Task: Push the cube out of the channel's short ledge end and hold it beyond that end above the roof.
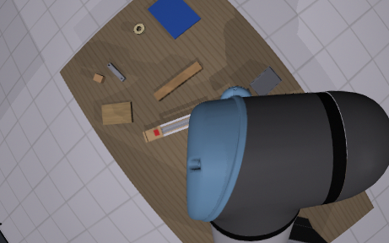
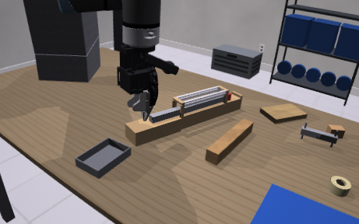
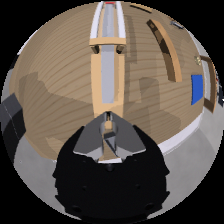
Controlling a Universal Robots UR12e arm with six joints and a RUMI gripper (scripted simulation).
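"Where's the red cube [image 1: 156,132] [image 2: 229,96] [image 3: 110,3]?"

"On the short ledge, just outside the channel [image 1: 176,125] [image 2: 202,96] [image 3: 108,25], near the raised lip."

"And the pincer [image 2: 146,117] [image 3: 108,112]?"

"Tips together, nothing in them, over the base's other end, just behind the grey bar [image 2: 166,114] [image 3: 107,75] poking out of the channel."

So the top cam looked straight down from high over the channel [image 1: 175,125] [image 2: 202,99] [image 3: 108,25], pretty far off. The exterior one sat closer, angled down at the channel's side. Wrist cam was nearest, looking along the channel from its far-from-lip end. All three caught the channel.
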